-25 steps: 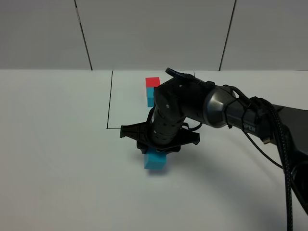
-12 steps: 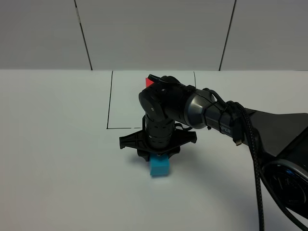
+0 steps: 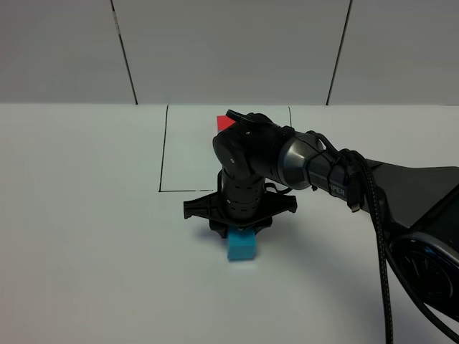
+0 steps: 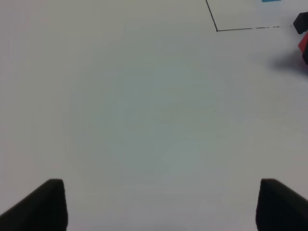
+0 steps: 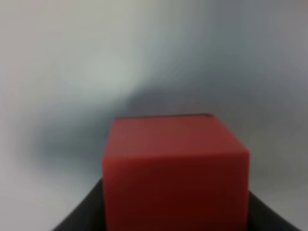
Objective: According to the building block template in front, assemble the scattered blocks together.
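The template's red cube (image 3: 224, 122) shows at the back inside the black drawn outline (image 3: 163, 150); its cyan half is hidden behind my right arm. The loose cyan cube (image 3: 242, 247) is held with the red one just above the table in front of the outline. My right gripper (image 3: 238, 231) points straight down, right over the cyan cube's far side. It is shut on the loose red cube (image 5: 175, 168), which fills the right wrist view and is hidden in the exterior view. My left gripper (image 4: 159, 207) is open and empty over bare table.
The white table (image 3: 86, 215) runs wide to the left and front. The outline's corner (image 4: 216, 30) and a bit of red (image 4: 303, 44) show at the edge of the left wrist view. My right arm's cable (image 3: 380, 236) hangs at the right.
My right arm is still over the outline and the gripper has settled slightly right. The cyan cube is now a little nearer and further right. The left gripper's earlier state is not shown.
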### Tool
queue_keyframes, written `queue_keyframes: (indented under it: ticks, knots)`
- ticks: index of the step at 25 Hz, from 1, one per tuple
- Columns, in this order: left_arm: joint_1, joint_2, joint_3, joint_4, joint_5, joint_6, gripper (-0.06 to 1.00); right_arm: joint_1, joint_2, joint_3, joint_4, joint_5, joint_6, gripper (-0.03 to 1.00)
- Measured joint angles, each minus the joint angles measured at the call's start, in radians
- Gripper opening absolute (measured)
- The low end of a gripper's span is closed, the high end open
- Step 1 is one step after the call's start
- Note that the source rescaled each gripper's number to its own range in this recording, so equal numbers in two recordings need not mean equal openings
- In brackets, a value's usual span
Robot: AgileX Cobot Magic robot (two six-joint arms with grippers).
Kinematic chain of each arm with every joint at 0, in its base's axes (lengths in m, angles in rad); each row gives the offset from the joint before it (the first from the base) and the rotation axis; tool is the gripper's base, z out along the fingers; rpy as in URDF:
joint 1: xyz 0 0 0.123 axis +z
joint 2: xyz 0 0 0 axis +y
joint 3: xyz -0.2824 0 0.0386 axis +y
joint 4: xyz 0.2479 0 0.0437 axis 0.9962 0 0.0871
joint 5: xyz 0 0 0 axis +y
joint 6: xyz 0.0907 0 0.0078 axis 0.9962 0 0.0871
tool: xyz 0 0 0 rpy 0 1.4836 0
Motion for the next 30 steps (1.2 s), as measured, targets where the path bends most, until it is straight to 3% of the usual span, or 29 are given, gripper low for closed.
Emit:
queue_keyframes:
  ticks: [17, 18, 20, 23, 25, 26, 30]
  knots:
    - [0.000, 0.000, 0.000, 0.000, 0.000, 0.000, 0.68, 0.000, 0.038, -0.001, 0.000, -0.043, 0.004, 0.02]
    - [0.000, 0.000, 0.000, 0.000, 0.000, 0.000, 0.68, 0.000, 0.038, -0.001, 0.000, -0.046, 0.004, 0.06]
    - [0.000, 0.000, 0.000, 0.000, 0.000, 0.000, 0.68, 0.000, 0.038, -0.001, 0.000, -0.050, 0.005, 0.26]
    - [0.000, 0.000, 0.000, 0.000, 0.000, 0.000, 0.68, 0.000, 0.038, -0.001, 0.001, -0.058, 0.004, 0.73]
    - [0.000, 0.000, 0.000, 0.000, 0.000, 0.000, 0.68, -0.001, 0.037, -0.001, 0.001, -0.061, 0.003, 0.95]
    - [0.000, 0.000, 0.000, 0.000, 0.000, 0.000, 0.68, -0.003, 0.036, -0.002, 0.003, -0.061, 0.002, 0.99]
    - [0.000, 0.000, 0.000, 0.000, 0.000, 0.000, 0.68, -0.009, -0.003, -0.013, 0.035, -0.052, -0.007, 1.00]
